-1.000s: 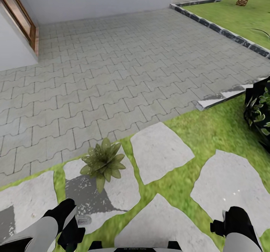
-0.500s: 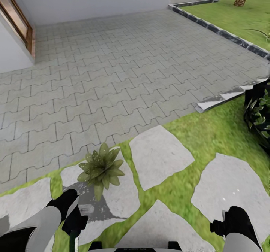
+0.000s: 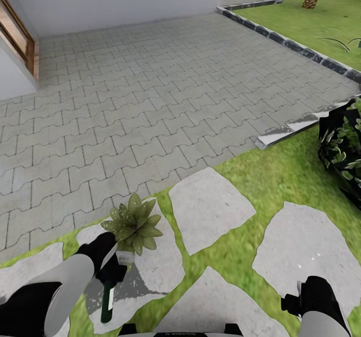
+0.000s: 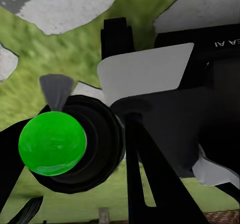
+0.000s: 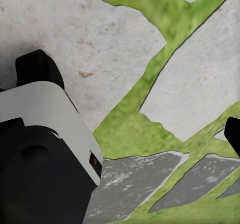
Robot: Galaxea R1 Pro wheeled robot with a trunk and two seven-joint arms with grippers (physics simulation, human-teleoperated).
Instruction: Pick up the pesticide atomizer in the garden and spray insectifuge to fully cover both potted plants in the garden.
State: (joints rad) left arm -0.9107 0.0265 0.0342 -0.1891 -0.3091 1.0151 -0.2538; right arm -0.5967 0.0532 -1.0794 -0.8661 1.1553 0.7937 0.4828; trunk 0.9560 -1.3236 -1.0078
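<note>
Left tool (image 3: 114,272) grasps pesticide atomizer (image 3: 107,301); potted plant (image 3: 132,223) at 1 o'clock; misaimed nozzle risks incomplete coverage

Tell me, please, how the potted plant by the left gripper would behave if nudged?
The potted plant would probably tip easily: its leaf rosette spreads wide enough to hide the pot. The pointed leaves look likely to flex rather than resist. On the flat stepping stone it might slide.
</note>
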